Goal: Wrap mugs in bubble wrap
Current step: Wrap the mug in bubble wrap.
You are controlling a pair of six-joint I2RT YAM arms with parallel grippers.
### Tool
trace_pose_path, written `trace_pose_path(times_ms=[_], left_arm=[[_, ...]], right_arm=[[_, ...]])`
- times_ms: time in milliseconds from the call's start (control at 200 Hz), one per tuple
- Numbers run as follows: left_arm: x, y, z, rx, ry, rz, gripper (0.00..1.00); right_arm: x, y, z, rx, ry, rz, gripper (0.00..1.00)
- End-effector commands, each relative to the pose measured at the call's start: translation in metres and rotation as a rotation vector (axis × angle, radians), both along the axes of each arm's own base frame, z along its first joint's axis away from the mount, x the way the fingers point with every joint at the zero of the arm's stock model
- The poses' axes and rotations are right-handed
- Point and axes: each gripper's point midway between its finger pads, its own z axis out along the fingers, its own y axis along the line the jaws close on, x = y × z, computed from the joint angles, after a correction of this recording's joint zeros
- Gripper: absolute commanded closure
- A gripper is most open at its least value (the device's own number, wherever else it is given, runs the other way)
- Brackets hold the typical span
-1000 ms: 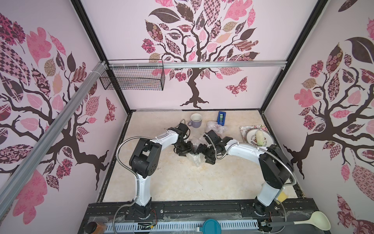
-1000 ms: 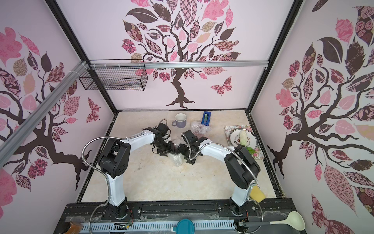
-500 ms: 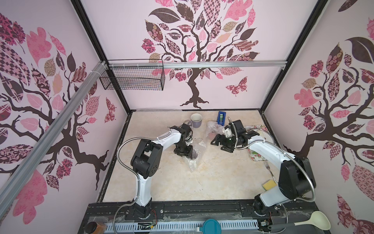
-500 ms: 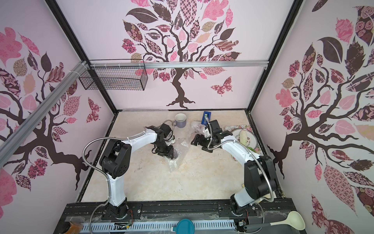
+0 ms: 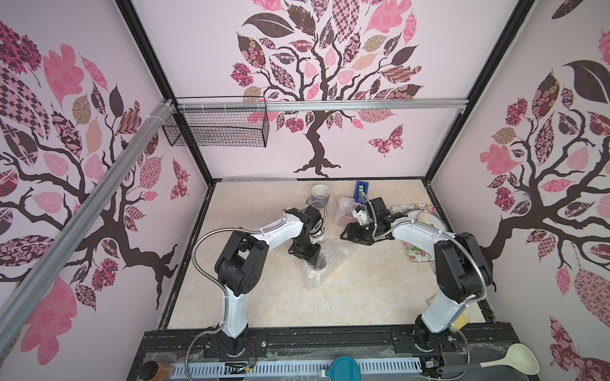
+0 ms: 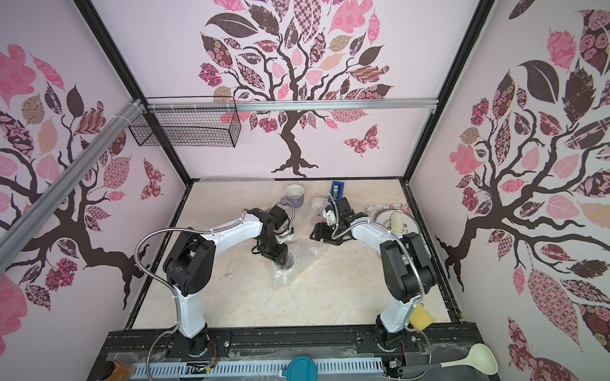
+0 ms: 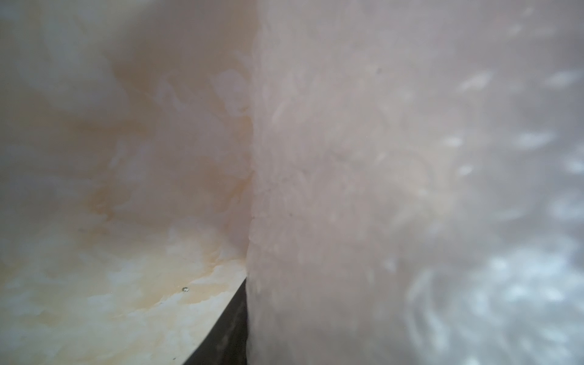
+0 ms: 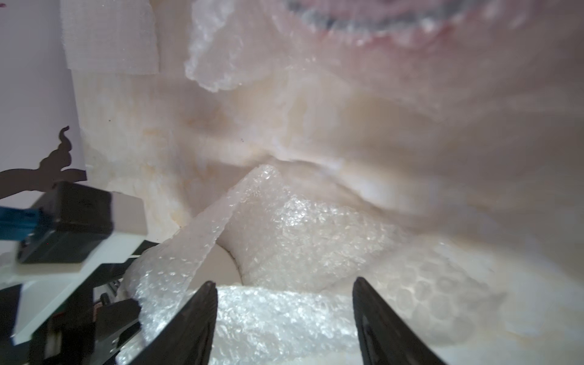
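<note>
Compared with half a second ago, my right pincer has shifted only slightly left, from just right of the middle. It now sits just beside the far end of the bubble wrap. The left pincer has stayed down on the wrap.

The sheet lies crumpled in the middle of the desk. Its long axis runs diagonally, from the right pincer toward the arm bases. It is clear, full of small bubbles and folded over itself. In the right wrist view a smooth white curved surface shows inside the fold.

The right fingers stand spread, with wrap bulging between them. Wrap covers the left wrist view, so I cannot tell the left pincer's state. The lavender mug stands upright at the back.
</note>
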Motion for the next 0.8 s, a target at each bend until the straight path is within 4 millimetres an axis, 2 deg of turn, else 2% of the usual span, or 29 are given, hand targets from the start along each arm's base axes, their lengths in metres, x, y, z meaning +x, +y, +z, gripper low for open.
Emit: trace_pose_path(times_ms=[0, 75, 190, 380, 560, 610, 675, 745, 795], left_arm=[[-0.003, 0.008, 0.006, 0.014, -0.018, -0.003, 0.57], [-0.002, 0.007, 0.006, 0.009, -0.023, -0.001, 0.57], [-0.001, 0.008, 0.006, 0.010, -0.028, 0.000, 0.57], [-0.001, 0.006, 0.007, 0.003, -0.027, -0.008, 0.57], [-0.002, 0.005, 0.007, -0.005, -0.026, -0.009, 0.58], [-0.003, 0.006, 0.006, -0.004, -0.025, -0.009, 0.58], [-0.003, 0.006, 0.007, -0.005, -0.029, -0.010, 0.59], [-0.001, 0.005, 0.008, -0.007, -0.037, -0.006, 0.59], [0.000, 0.005, 0.009, -0.010, -0.041, -0.003, 0.59]], right_arm=[[0.006, -0.034, 0.010, -0.119, 0.008, -0.098, 0.29], [0.005, -0.053, 0.019, -0.143, 0.007, -0.160, 0.25], [-0.004, -0.055, 0.023, -0.118, 0.016, -0.160, 0.21], [-0.010, -0.045, -0.005, -0.027, 0.067, -0.185, 0.21], [0.010, -0.037, -0.021, 0.040, 0.055, -0.228, 0.25], [0.016, -0.036, -0.025, 0.054, 0.052, -0.246, 0.29], [0.023, -0.035, -0.027, 0.069, 0.042, -0.266, 0.38], [0.028, -0.039, -0.030, 0.056, 0.036, -0.297, 0.60], [0.032, -0.036, -0.022, 0.082, 0.012, -0.295, 0.78]])
